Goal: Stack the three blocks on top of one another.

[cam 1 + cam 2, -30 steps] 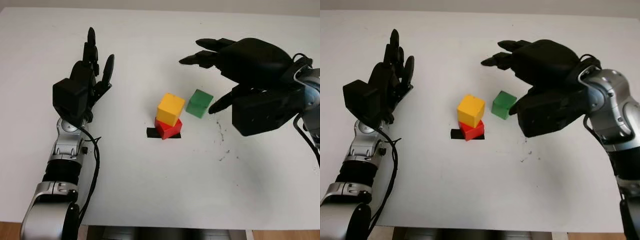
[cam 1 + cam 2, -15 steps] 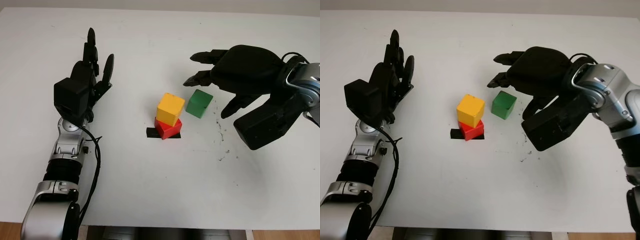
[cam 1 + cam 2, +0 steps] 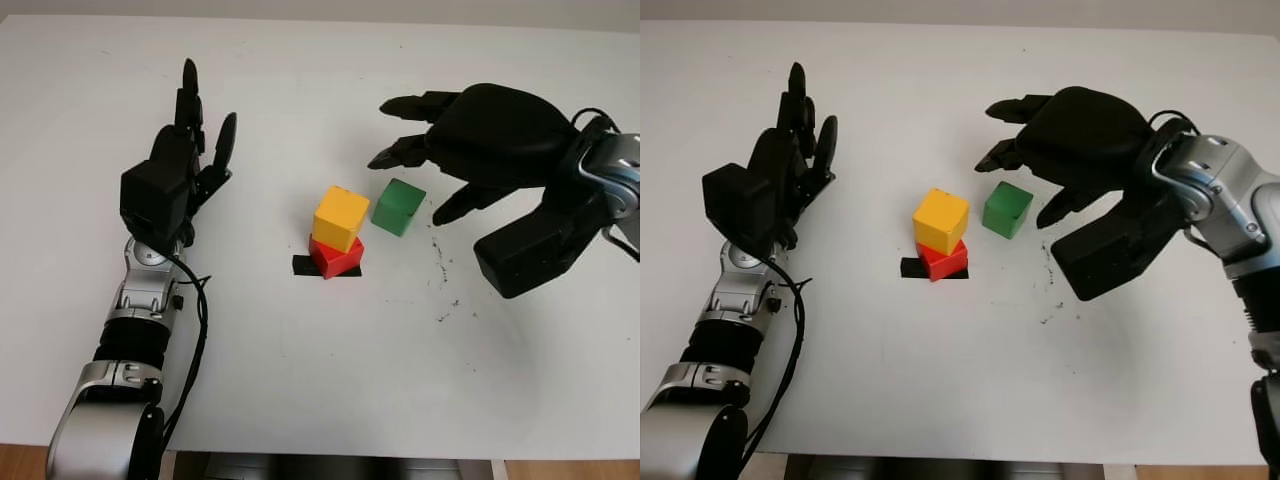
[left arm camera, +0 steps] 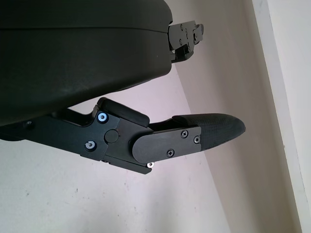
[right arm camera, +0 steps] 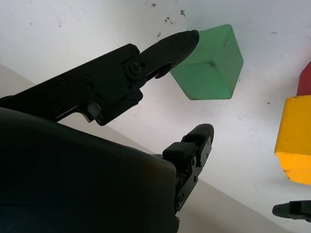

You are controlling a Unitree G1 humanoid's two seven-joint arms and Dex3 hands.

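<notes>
1. Your yellow block [image 3: 341,218] sits tilted on the red block [image 3: 335,258] at frame centre, over a black mark [image 3: 305,267] on the white table [image 3: 320,380].
2. The green block [image 3: 398,206] stands alone just right of that stack.
3. Your right hand [image 3: 480,135], open and holding nothing, hovers over the green block, upper right.
4. Your left hand [image 3: 175,170] is open at the left.

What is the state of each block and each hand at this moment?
yellow block: stacked on the red block, turned a little.
red block: on the table, under the yellow one.
green block: alone on the table, not gripped.
right hand: open, above the green block.
left hand: open, away from the blocks.
</notes>
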